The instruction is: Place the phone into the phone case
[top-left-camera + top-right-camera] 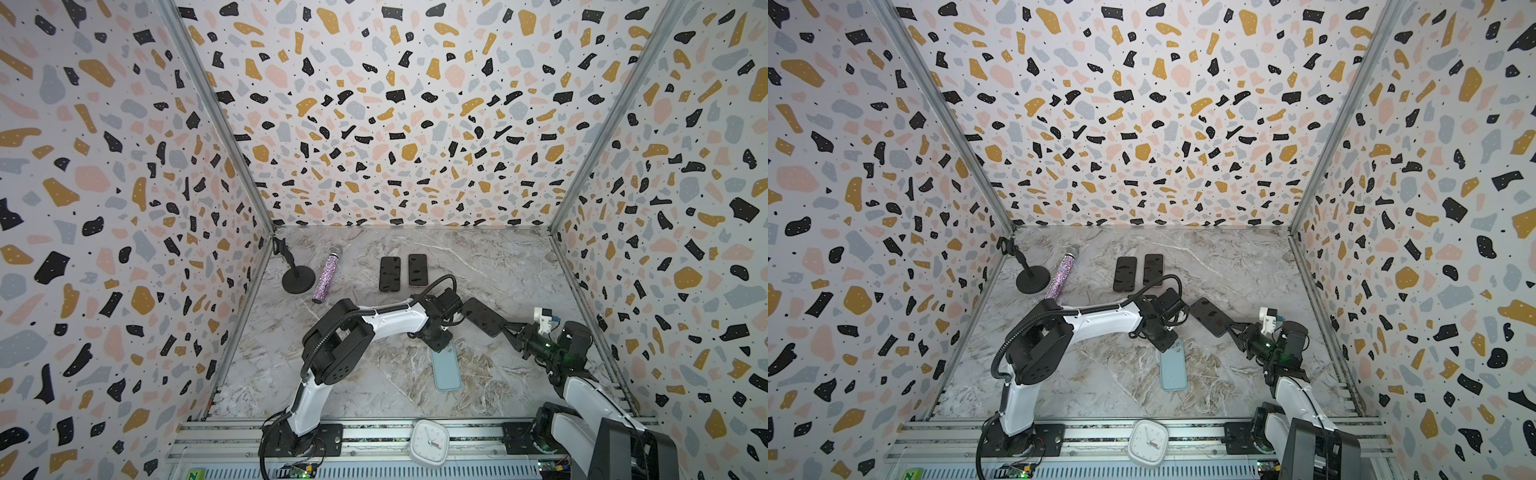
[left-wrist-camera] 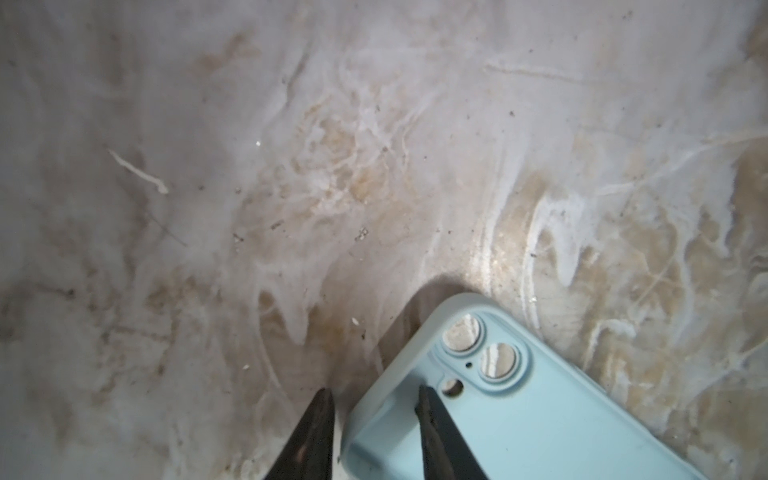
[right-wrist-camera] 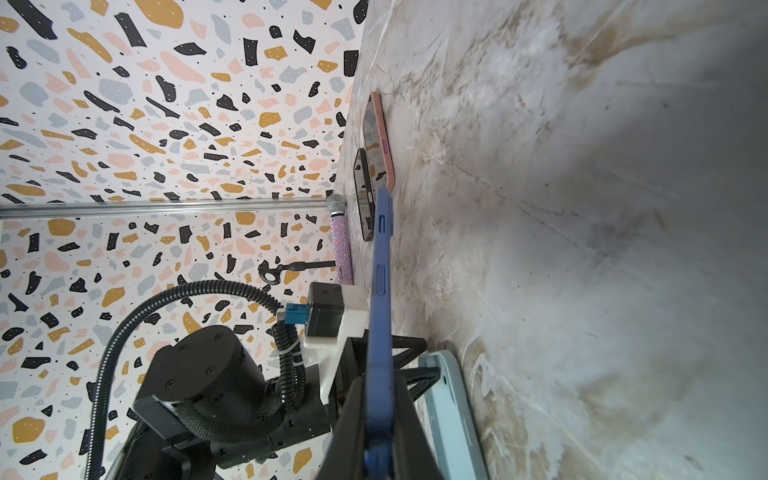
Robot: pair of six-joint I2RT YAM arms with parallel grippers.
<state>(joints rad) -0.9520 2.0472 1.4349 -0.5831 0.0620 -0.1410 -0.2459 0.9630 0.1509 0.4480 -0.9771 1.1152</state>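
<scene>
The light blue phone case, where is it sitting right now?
In both top views the light blue phone case lies flat on the marble table, near the front middle, with the left gripper at its far end.

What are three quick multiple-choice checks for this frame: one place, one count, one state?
1. Where is the light blue phone case?
A. Flat on the table, its far end at the left pincer
B. Standing upright against a wall
C. Held in the air

2. How many phones lie flat near the back wall?
A. One
B. Two
C. Four

3. The right pincer is:
A. Open and empty
B. Shut on a phone held off the table
C. Open, resting on the table

Answers:
1 A: both top views show it lying flat, and the left wrist view shows fingers astride its rim.
2 B: a black phone and a pink-cased phone lie side by side.
3 B: the right wrist view shows the phone edge-on, clamped.
</scene>
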